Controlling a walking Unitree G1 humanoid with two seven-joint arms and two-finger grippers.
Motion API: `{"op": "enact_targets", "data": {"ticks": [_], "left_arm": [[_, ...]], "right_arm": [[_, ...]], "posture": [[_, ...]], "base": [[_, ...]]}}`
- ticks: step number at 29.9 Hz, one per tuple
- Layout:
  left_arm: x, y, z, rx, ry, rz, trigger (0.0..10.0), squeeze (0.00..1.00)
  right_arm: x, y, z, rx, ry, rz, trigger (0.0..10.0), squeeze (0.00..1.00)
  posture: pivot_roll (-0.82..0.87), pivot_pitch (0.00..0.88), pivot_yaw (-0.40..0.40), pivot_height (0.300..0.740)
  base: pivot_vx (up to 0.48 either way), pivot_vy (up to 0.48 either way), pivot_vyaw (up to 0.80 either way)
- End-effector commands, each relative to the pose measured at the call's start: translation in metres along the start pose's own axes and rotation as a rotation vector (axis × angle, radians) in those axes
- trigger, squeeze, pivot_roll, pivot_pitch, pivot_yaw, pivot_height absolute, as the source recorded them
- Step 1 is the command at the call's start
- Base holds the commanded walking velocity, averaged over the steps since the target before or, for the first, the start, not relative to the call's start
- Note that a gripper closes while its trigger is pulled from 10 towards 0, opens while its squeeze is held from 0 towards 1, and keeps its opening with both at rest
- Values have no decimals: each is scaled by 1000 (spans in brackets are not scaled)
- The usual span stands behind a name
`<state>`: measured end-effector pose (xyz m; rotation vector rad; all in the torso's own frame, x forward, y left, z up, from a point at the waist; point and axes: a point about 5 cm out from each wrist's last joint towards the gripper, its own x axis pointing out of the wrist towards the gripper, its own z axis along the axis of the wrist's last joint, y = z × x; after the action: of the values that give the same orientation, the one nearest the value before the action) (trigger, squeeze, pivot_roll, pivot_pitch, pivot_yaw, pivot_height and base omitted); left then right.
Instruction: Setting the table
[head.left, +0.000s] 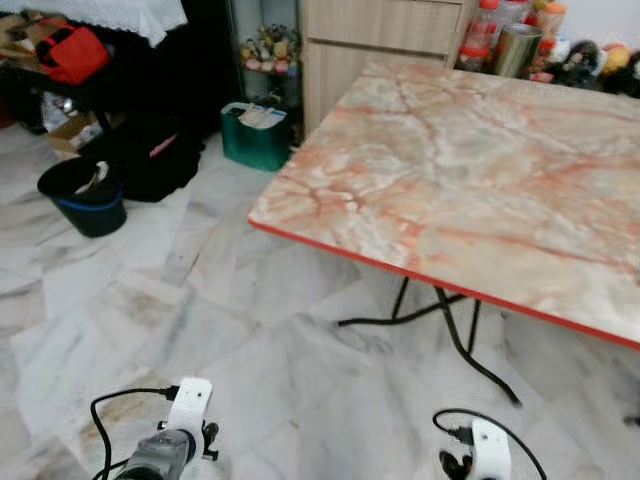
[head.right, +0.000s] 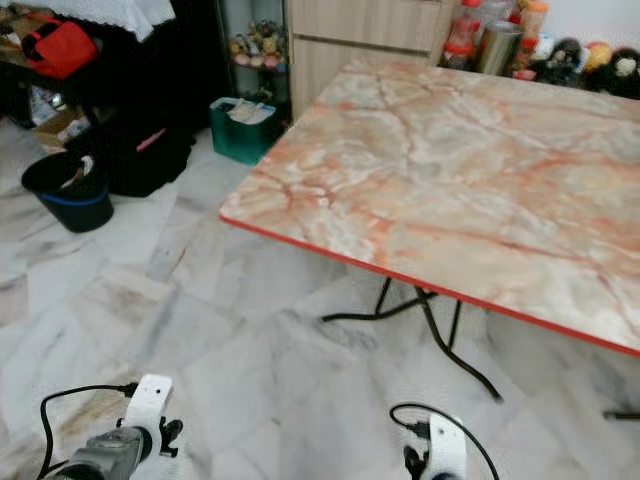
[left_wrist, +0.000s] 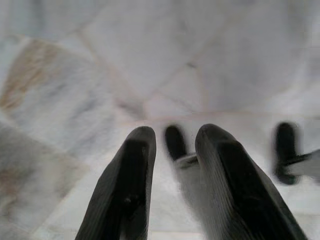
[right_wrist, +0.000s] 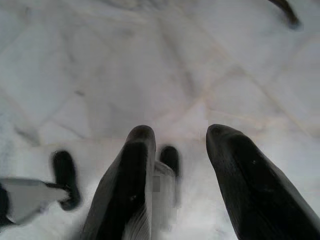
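Marble-pattern surface (head.left: 470, 170) w/ red edge is sitting on the right, on thin black folding legs (head.left: 455, 330), its top bare up to the far edge. Along that far edge, bottles & a metal canister (head.left: 517, 48) are standing, w/ dark soft toys (head.left: 585, 62) to their right. Wooden cabinet (head.left: 385, 40) is standing behind the surface's far-left corner.

Both arms are hanging low over the pale marble floor (head.left: 200, 300), near side. Left claw (left_wrist: 172, 150) is pointing down at the tiles, fingers slightly apart, released, gripping nothing. Right claw (right_wrist: 180, 150) is doing the same, fingers apart, nothing between them.

Far left: green bin (head.left: 256, 135), black bucket (head.left: 86, 195), black bag (head.left: 150, 160), red bag (head.left: 72, 52) on a cluttered shelf.
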<state>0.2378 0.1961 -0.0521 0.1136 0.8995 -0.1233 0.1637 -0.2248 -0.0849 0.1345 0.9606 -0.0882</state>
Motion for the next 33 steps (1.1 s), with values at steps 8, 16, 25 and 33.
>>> {"op": "enact_targets", "data": {"ticks": [8, 16, 25, 33], "left_arm": [[-1, 5, -4, 8, 18, 11, 10000, 0], [-1, 3, -4, 8, 18, 5, 10000, 0], [-1, 4, -4, 12, 21, 6, 10000, 0], [-1, 5, -4, 13, 22, 6, 10000, 0]], "right_arm": [[0, 1, 0, 11, 0, 1, 10000, 0], [0, 0, 0, 5, 2, -2, 10000, 0], [0, 0, -1, 11, 10, -3, 10000, 0], [0, 0, -1, 13, 5, -4, 10000, 0]], "posture": [[9, 125, -23, 740], [-6, 122, -25, 740], [-3, 126, -21, 740], [-1, 130, -22, 740]], "base": [[0, -341, 0], [0, -342, 0], [0, -343, -178], [0, -341, -100]]}}
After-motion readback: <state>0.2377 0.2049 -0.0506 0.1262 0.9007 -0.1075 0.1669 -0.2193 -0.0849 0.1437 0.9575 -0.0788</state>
